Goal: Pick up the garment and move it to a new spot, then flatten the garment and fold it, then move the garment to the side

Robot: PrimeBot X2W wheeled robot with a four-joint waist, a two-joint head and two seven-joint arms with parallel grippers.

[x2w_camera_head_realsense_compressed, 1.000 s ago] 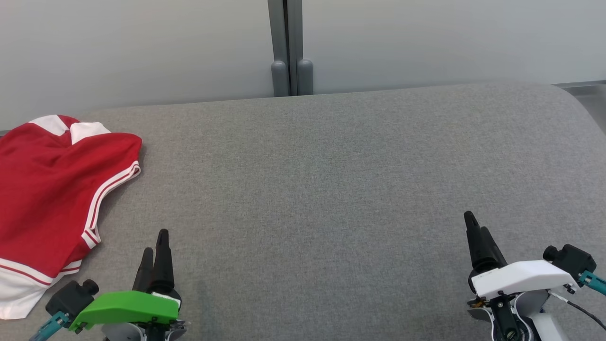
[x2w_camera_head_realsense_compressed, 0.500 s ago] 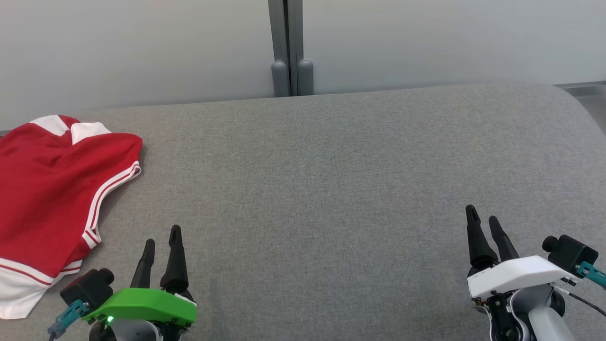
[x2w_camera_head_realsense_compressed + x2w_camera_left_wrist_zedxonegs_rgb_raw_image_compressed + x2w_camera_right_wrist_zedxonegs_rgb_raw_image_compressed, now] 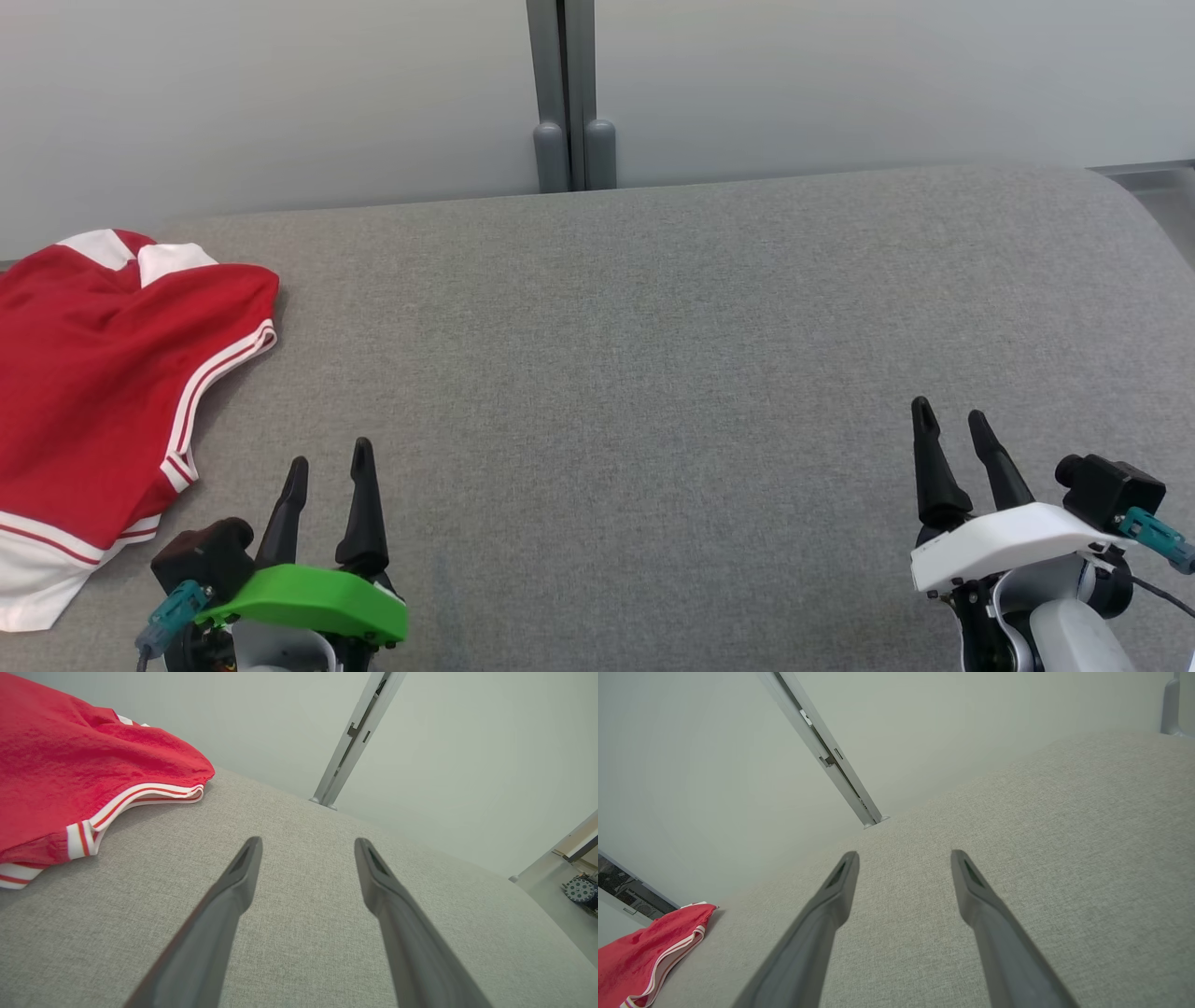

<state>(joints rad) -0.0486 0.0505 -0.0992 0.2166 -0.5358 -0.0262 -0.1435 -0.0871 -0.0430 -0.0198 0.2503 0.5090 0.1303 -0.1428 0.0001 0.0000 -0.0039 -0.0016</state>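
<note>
Left pincer (image 3: 330, 453): we are holding it open and empty, low over the grey fabric table (image 3: 653, 327), with its fingers pointing away from us.
Right pincer (image 3: 949, 409): we are holding it open and empty too, well apart from the left one, with bare table between them.
Garment (image 3: 84, 373): a red sleeveless top with white-and-red trim is lying loosely bunched on the table. It is just left of the left pincer and running beyond it, touching neither pincer and far off to the left of the right pincer.
Step in hand: we are judging this to be the pick-up, not yet begun. A garment lying off to the side could also mean the last step is over, and we cannot tell which.
Next move: if it is the pick-up, we are expecting the left pincer to swing left, come down on the near trimmed edge and close on a single fold of cloth. The right pincer would be crossing the bare table to take a second hold, since thin cloth sags from one grip.
Writing: we are finding none to read on the green and white pincer covers, on the garment, or on the grey post (image 3: 563, 93) beyond the table's far edge.
</note>
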